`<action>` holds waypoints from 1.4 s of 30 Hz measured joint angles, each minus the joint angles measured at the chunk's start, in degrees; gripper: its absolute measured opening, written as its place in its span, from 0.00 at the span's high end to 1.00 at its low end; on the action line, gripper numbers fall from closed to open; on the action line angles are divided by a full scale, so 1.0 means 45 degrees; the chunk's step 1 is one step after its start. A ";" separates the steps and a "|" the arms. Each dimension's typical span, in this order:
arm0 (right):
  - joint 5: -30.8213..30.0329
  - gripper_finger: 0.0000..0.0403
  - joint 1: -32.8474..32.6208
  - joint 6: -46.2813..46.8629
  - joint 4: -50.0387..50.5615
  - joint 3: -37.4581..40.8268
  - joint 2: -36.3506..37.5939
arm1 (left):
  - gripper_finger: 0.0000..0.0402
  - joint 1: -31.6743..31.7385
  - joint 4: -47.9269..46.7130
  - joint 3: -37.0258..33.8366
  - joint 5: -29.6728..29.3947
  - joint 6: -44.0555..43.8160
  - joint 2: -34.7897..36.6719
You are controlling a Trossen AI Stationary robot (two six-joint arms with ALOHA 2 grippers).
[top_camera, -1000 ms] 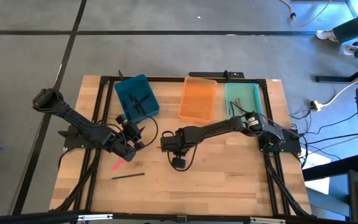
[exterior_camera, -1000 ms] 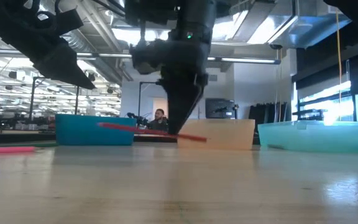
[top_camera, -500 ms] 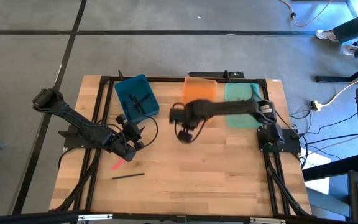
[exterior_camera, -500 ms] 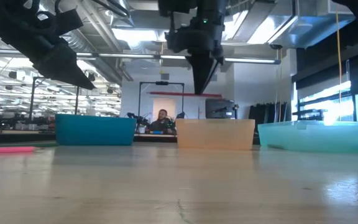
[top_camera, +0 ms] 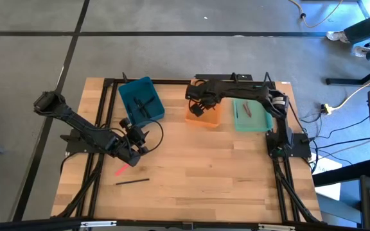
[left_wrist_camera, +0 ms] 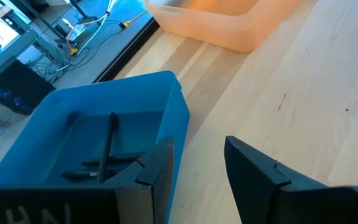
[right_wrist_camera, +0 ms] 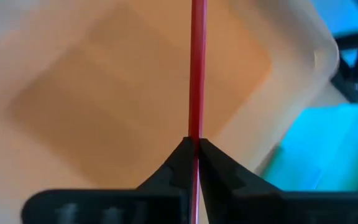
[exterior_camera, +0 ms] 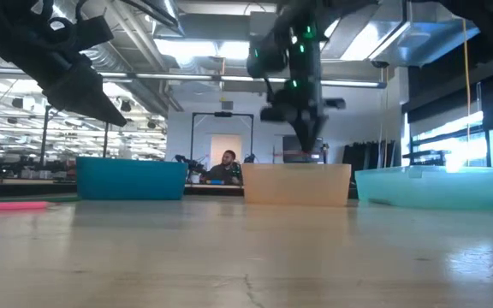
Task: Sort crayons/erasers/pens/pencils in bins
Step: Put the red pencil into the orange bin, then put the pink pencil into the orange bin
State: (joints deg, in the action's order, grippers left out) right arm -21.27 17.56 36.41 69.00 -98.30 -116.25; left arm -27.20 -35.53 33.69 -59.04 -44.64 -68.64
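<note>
The right gripper (top_camera: 198, 108) hangs over the orange bin (top_camera: 205, 114), at the far middle of the table, its fingers pinched tight on a thin red stick (right_wrist_camera: 197, 68) that runs straight out between the tips above the bin's floor. In the low view the gripper (exterior_camera: 302, 141) sits just above the orange bin's rim (exterior_camera: 298, 184). The left gripper (top_camera: 133, 144) waits low over the table on the left, near the blue bin (top_camera: 141, 100); its fingers (left_wrist_camera: 253, 171) stand apart with nothing between them. The blue bin (left_wrist_camera: 104, 143) holds a few dark sticks (left_wrist_camera: 107, 146) lying crossed on its floor. To the right of the orange bin, the mint green bin (top_camera: 252, 114) holds two short reddish sticks (top_camera: 247, 110) and a dark one beside them. On the wooden table (top_camera: 223, 173), a pink stick (top_camera: 123, 169) lies near the left gripper, and a black stick (top_camera: 132, 181) lies just nearer the front edge. A person (exterior_camera: 227, 167) shows in the room far behind the bins.
</note>
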 joint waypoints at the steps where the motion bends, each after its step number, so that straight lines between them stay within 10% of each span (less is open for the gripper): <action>1: 0.0046 0.94 0.0140 0.0290 -0.0114 0.0274 -0.0003 | 0.66 0.0000 0.0000 0.0000 0.0000 -0.0017 0.0000; 18: 0.1553 0.76 0.0724 0.0127 -0.2886 0.2540 -0.0005 | 0.66 0.0005 0.0019 0.0000 -0.0002 -0.0097 0.0000; 30: 0.2140 0.65 -0.1597 -0.4927 -0.3566 -0.1333 0.0010 | 0.66 0.0019 0.0136 0.0000 -0.0586 -0.0097 0.0000; 42: 0.2494 0.67 -0.4431 -0.7230 -1.1806 -0.0236 -0.0430 | 0.66 -0.3286 -0.0368 0.0238 -0.3817 -0.0596 0.2202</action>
State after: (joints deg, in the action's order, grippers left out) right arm -10.05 -2.38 3.87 15.88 -99.36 -118.18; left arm -41.99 -37.18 34.76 -76.22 -47.32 -58.73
